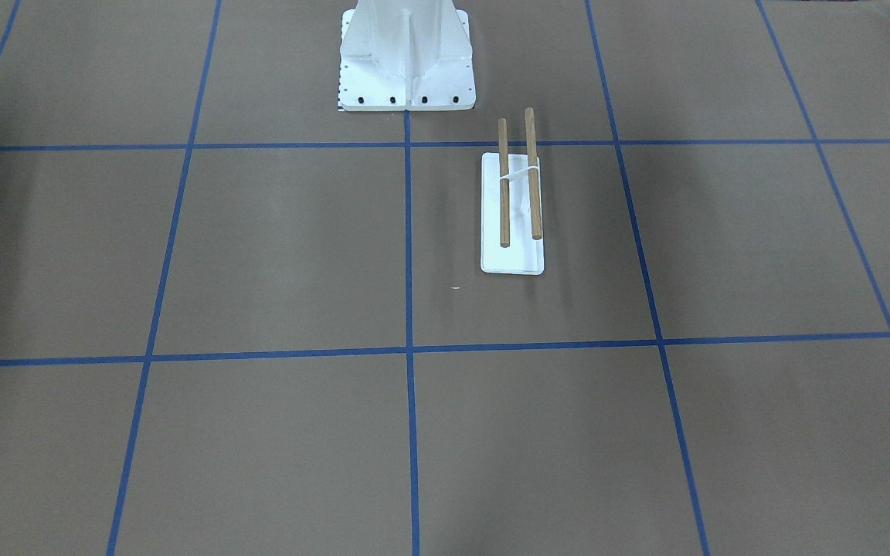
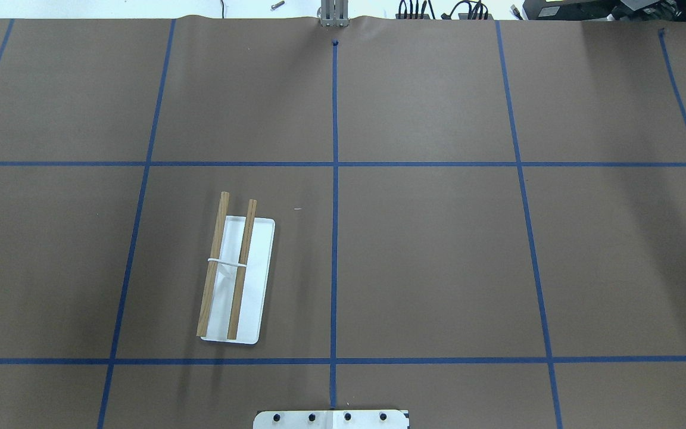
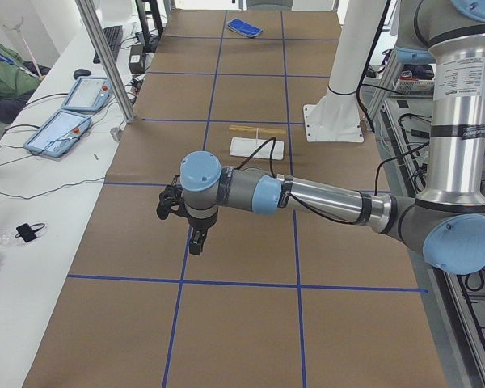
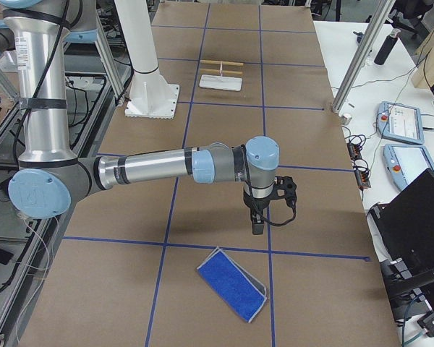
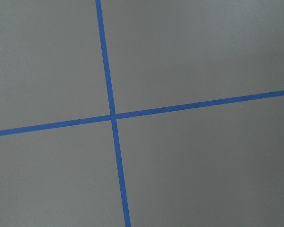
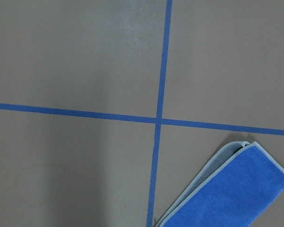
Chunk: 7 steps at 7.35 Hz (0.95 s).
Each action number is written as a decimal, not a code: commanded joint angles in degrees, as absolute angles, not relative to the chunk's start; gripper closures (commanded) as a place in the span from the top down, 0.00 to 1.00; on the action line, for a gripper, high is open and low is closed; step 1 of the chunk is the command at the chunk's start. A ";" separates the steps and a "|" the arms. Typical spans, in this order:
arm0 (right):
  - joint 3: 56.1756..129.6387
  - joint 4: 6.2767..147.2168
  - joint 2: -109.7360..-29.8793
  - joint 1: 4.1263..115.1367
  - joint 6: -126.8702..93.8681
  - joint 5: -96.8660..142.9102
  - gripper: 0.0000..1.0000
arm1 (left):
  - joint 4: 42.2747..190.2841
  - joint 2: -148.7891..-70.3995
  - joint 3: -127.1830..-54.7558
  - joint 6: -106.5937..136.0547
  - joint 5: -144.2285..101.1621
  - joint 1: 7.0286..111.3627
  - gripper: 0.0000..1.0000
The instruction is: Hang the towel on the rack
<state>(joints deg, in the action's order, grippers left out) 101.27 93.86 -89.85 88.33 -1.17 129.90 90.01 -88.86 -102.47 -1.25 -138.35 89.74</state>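
Leftmost, the left end effector: hung fingers-down above the desk, over a crossing of blue tape lines. Cannot tell from the side view whether open or closed.

To that end effector's right and well apart, the rack: flat on the desk, between the two end effectors. Two brown dowels side by side over the white base plate, long axis front to back, slightly slanted in the overhead view.

Further right, the right end effector: also fingers-down above the desk. Again, cannot tell whether open or closed.

Near it on its outer side but apart, the towel: folded into a narrow blue strip with a light hem, flat on the desk. Long axis diagonal to the tape lines.
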 commanded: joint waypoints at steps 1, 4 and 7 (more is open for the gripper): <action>102.74 93.78 -90.88 87.72 -0.62 130.08 1.00 | 90.26 -89.30 -102.48 -1.05 -138.43 89.65 0.99; 101.70 93.26 -92.81 84.91 3.14 123.07 1.00 | 90.18 -89.30 -101.95 -1.05 -138.43 89.65 0.99; 82.08 72.74 -88.81 84.90 10.33 123.83 1.00 | 91.13 -89.30 -100.73 -1.05 -138.43 89.56 0.99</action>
<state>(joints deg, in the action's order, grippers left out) 91.25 80.73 -91.83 84.99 6.43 123.56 90.39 -89.29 -101.38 -1.05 -138.43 89.62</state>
